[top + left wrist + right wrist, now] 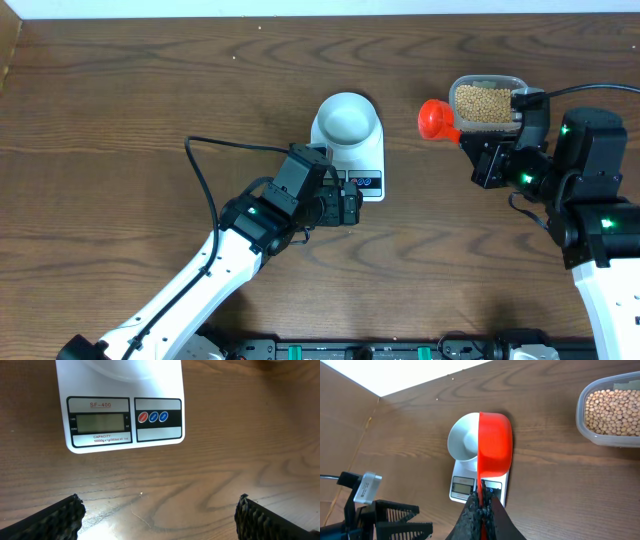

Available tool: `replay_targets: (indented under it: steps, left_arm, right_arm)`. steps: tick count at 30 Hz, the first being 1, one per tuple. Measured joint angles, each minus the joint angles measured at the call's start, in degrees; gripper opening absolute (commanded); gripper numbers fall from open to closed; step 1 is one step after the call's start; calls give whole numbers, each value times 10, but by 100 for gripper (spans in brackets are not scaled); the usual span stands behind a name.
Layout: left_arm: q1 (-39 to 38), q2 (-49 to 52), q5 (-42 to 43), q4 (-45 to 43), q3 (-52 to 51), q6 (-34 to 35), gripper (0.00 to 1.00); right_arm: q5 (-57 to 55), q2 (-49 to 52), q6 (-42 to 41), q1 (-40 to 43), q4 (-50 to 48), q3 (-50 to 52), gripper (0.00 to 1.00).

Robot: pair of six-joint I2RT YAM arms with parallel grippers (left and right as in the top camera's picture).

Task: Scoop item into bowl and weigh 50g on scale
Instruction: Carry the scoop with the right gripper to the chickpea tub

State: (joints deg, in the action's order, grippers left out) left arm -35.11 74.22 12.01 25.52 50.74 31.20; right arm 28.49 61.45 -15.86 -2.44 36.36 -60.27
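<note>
The pale bowl [347, 120] stands on the white scale [370, 160] at mid-table; both also show in the right wrist view, bowl [462, 439] and scale [461, 486]. The scale's display [100, 422] is blank. The tan beans [484, 103] fill a clear tub [487, 80] at the back right; they also show in the right wrist view [615, 411]. My right gripper [478, 150] is shut on the handle of a red scoop [436, 119], held between tub and scale. In its wrist view [482, 505] the scoop [495, 442] hangs sideways, and I see no beans in it. My left gripper [160, 515] is open and empty just in front of the scale.
The tub's rim [582, 415] is at the right of the right wrist view. A black cable [205, 190] loops left of the left arm. The table's back edge [300, 8] runs along the top.
</note>
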Motion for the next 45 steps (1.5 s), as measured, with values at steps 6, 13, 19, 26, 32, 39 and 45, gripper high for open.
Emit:
replay_targets:
  steps: [6,13,19,26,32,39,45]
  left_arm:
    - [0,0,0,0,0,0,98]
    - [0,0,-2,0,0,0,98]
    - [0,0,-2,0,0,0,98]
    - [0,0,-2,0,0,0,98]
    - [0,0,-2,0,0,0,98]
    - [0,0,-2,0,0,0,98]
    - [0,0,-2,0,0,0,98]
  right_arm:
    - [0,0,0,0,-26,0,1]
    - [0,0,0,0,-33,0,1]
    - [0,0,0,0,-34,0,1]
    - [0,0,0,0,-34,0,1]
    - [0,0,0,0,-34,0,1]
    - [0,0,0,0,-34,0,1]
    - [0,0,0,0,-34,0,1]
